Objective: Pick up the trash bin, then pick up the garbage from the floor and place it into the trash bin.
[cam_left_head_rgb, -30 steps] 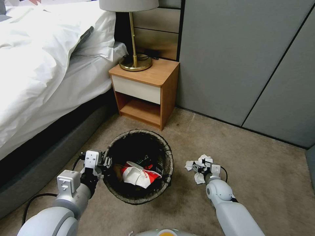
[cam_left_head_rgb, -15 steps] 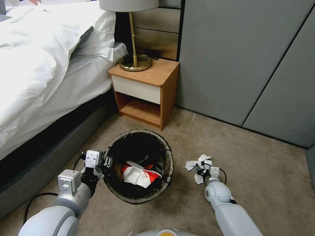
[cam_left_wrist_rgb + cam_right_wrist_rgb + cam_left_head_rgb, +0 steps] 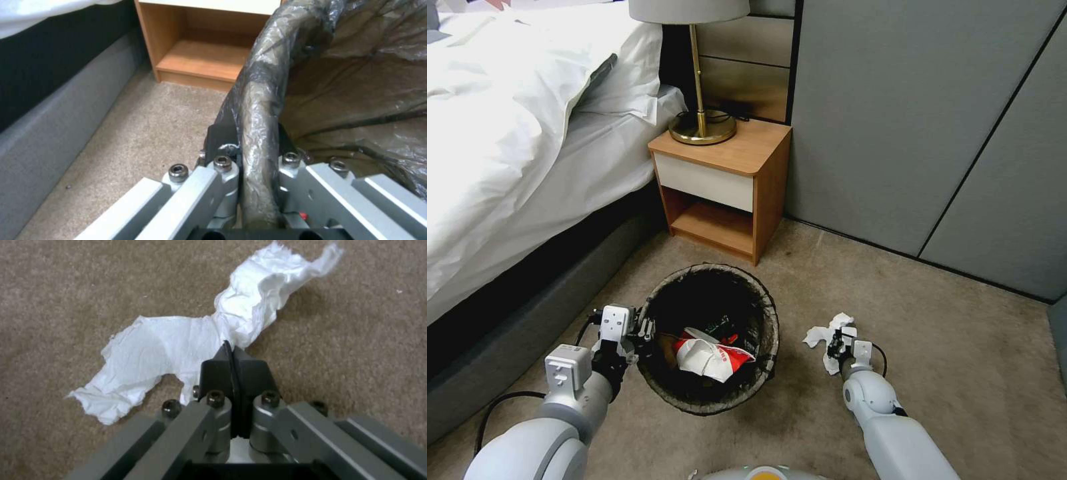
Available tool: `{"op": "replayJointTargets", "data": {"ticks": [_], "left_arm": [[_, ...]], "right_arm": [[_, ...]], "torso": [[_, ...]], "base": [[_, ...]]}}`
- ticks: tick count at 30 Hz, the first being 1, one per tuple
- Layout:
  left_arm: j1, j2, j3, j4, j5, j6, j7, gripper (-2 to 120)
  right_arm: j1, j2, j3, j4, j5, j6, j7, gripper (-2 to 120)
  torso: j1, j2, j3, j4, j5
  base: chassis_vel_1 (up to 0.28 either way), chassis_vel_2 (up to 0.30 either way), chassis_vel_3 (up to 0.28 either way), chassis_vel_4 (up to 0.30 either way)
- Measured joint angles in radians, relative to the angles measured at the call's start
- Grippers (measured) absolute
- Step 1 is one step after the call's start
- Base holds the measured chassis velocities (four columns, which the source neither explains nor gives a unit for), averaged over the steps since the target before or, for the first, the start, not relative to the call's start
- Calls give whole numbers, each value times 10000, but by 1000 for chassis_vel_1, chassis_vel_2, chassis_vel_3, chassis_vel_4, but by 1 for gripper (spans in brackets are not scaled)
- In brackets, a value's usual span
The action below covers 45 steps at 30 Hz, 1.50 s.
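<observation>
Right gripper (image 3: 232, 355): black wedge-shaped pads pressed flat together, pinched on the thin edge of the white tissue (image 3: 178, 350), a crumpled, torn-edged sheet spread on the nubby beige carpet (image 3: 66, 290). Same tissue (image 3: 826, 339) seen from the head view just right of the trash bin (image 3: 710, 337), near it but apart, right gripper (image 3: 838, 345) down at it.

Left gripper (image 3: 256, 140): jaws clamped on the bin's rounded rim (image 3: 260, 100), one dark pad outside, one inside, glossy wrinkled brown-black bag film squeezed between. From the head view, left gripper (image 3: 642, 331) at the bin's left rim.

Bin round, bag folded over its lip, on the carpet before the wooden nightstand (image 3: 720, 190); inside, a crumpled red-and-white paper carton (image 3: 710, 357). Grey upholstered bed base (image 3: 520, 313) alongside.
</observation>
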Motion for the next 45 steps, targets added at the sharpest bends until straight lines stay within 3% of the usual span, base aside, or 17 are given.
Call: {"op": "replayJointTargets", "data": {"ticks": [6,16,22,27,31,40,45], "left_arm": [[22,8,10,-35,0,-1,4,1],[124,38,11,-236,6,5,17,1],[137,41,37,-264,16,21,19,1],[124,47,36,-264,2,26,19,1],[99,24,100,-221,23,30,19,1],[138,-31,177,-220,129,53,18,1],[152,-56,166,-221,173,63,12,1]], "right_arm": [[-105,-65,15,113,-19,168,90,0],[-1055,-239,959,2647,-1332,20,-429,0],[-1848,-805,1303,6104,-446,-599,-341,0],[-2185,-1157,1342,7807,273,-960,-193,0],[-2237,-1767,1144,9939,1252,-1428,57,0],[-1779,-2887,431,11606,2374,-1588,77,0],[-1558,-3496,-78,11934,2505,-1560,-790,0]], "torso": [[0,0,0,-1,1],[0,0,0,-1,1],[0,0,-1,0,-1],[0,0,-1,-2,2],[0,1,-1,0,-1],[0,1,-1,1,1],[0,0,-1,-1,1]], "base": [[0,0,0,0],[0,0,0,0],[0,0,0,0],[0,0,0,0],[0,0,0,0],[0,0,0,0],[0,0,0,0]]}}
